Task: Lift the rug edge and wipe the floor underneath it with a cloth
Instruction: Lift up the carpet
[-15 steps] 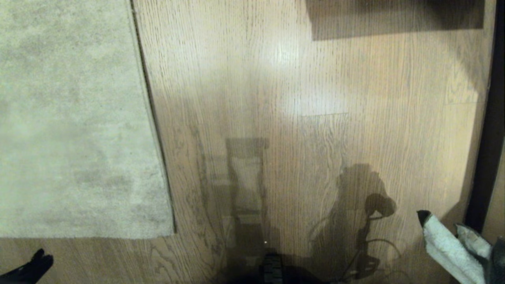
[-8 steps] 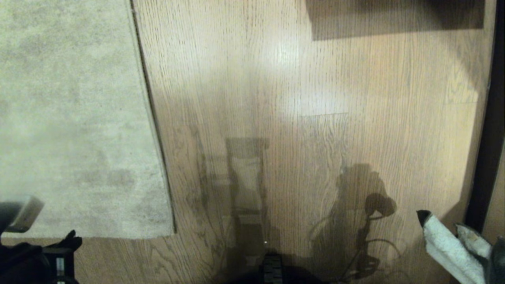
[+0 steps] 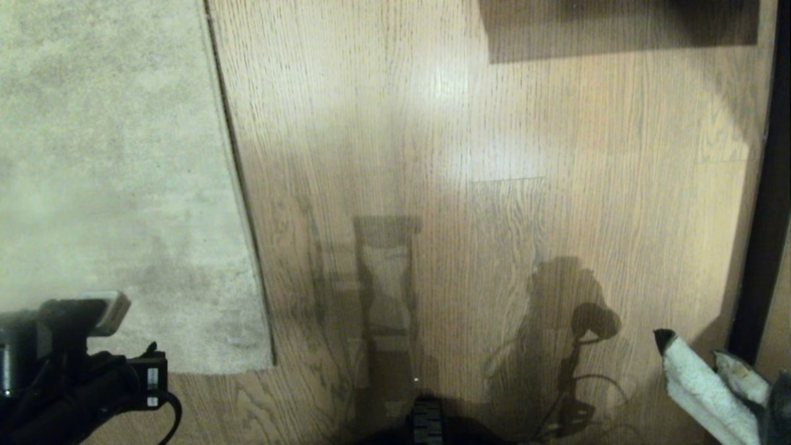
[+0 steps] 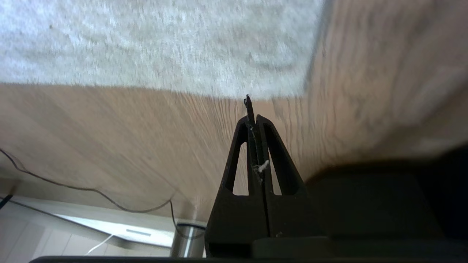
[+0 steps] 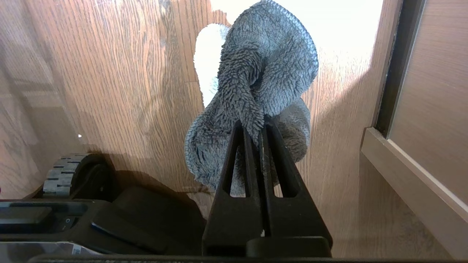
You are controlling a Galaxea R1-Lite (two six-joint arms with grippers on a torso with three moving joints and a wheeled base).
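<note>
The pale grey-beige rug (image 3: 111,173) covers the left of the wood floor (image 3: 463,185). Its rug edge (image 3: 238,179) runs down to a near corner, and the near border (image 4: 146,87) lies flat on the planks. My left arm (image 3: 68,364) reaches in at the bottom left, over that near border. The left gripper (image 4: 253,117) is shut and empty, with only lint on its pads, and points at the floor just short of the rug corner (image 4: 301,93). At the bottom right, the right gripper (image 5: 256,126) is shut on the fluffy grey cloth (image 5: 263,65), whose whitish side (image 3: 698,389) shows in the head view.
A dark upright strip (image 3: 766,216) and a wooden frame (image 5: 402,168) border the floor on the right. A dark rectangular shadow (image 3: 618,31) lies at the far side. My base and its wheel (image 5: 62,175) are close below. A thin cable (image 4: 91,190) trails beside a metal leg (image 4: 186,244).
My left arm has moved down from the bottom left corner, so its wrist now sits over the rug's near border. The right arm and the cloth have stayed still.
</note>
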